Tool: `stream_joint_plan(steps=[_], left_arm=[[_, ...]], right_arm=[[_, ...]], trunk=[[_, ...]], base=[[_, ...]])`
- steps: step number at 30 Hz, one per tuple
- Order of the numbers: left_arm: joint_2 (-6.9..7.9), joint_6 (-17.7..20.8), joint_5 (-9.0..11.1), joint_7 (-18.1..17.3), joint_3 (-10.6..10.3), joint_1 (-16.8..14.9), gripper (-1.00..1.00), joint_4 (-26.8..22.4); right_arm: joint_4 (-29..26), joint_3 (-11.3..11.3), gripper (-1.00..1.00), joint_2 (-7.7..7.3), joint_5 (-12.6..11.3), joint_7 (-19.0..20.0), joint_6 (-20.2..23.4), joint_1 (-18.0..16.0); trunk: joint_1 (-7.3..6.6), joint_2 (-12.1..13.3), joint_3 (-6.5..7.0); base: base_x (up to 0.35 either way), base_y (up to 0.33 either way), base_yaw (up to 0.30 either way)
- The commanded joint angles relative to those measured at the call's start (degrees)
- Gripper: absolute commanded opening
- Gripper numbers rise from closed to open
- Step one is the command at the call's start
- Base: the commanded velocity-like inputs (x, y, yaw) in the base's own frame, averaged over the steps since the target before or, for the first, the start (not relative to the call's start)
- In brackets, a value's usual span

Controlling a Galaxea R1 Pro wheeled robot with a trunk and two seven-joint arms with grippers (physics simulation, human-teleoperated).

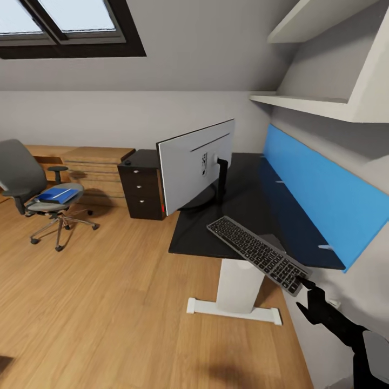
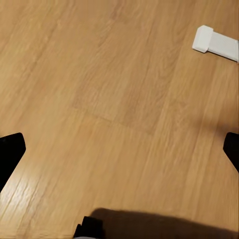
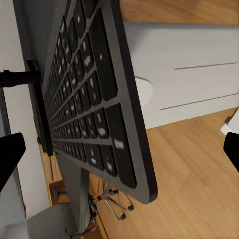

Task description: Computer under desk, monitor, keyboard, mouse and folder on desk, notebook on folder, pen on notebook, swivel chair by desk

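Head view | R jaws open at keyboard (image 1: 258,254) end, keyboard on desk (image 1: 243,216)

At lower right, the right gripper (image 1: 303,285) is open at the near end of the keyboard (image 1: 257,254), which juts over the edge of the black tabletop (image 1: 254,189). The monitor (image 1: 195,165) stands mid-frame; the blue folder (image 1: 56,195) lies on the swivel chair (image 1: 38,192) at left.

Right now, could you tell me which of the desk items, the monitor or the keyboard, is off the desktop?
Neither: the keyboard rests on the desk, jutting over its edge, while the monitor stands on its foot.
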Motion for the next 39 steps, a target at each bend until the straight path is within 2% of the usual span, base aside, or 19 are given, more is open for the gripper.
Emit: stream_joint_plan(steps=[1, 13, 26, 30, 37, 39], left_arm=[[-0.01, 0.32, 0.6, 0.2, 0.0, 0.01, 1.0, 0.04], [0.0, 0.32, 0.59, 0.21, -0.03, 0.01, 1.0, 0.87], [0.0, 0.32, 0.65, 0.31, 0.05, 0.01, 1.0, 0.83], [-0.04, 0.32, 0.72, 0.49, 0.11, 0.01, 1.0, 0.78], [-0.07, 0.32, 0.77, 0.55, 0.14, 0.01, 1.0, 0.81], [-0.07, 0.34, 0.77, 0.59, 0.14, 0.01, 1.0, 0.81]], right_arm=[[-0.03, -0.11, 1.0, 0.01, -0.34, -0.28, 0.28, -0.05], [-0.03, -0.1, 1.0, -0.01, -0.33, -0.27, 0.1, -0.05], [0.05, -0.1, 1.0, -0.49, -0.27, -0.27, -0.03, -0.05], [0.06, -0.05, 1.0, -0.52, -0.26, -0.27, 0.02, -0.05], [0.06, 0.14, 1.0, -0.54, -0.28, -0.27, 0.27, -0.05], [0.06, 0.58, 1.0, -0.54, -0.3, -0.27, 0.29, -0.05]], trunk=[[0.01, -0.02, -0.04], [0.01, -0.02, -0.04], [0.01, -0.02, -0.04], [0.89, -1.63, -0.76], [0.89, -1.63, -0.76], [1.33, -2.43, -1.12]], base=[[0.068, 0.0, 0.0], [0.12, 0.0, 0.0], [0.009, 0.0, 0.0], [0.0, 0.0, 0.0], [0.0, 0.0, 0.0], [0.0, 0.0, 0.0]])
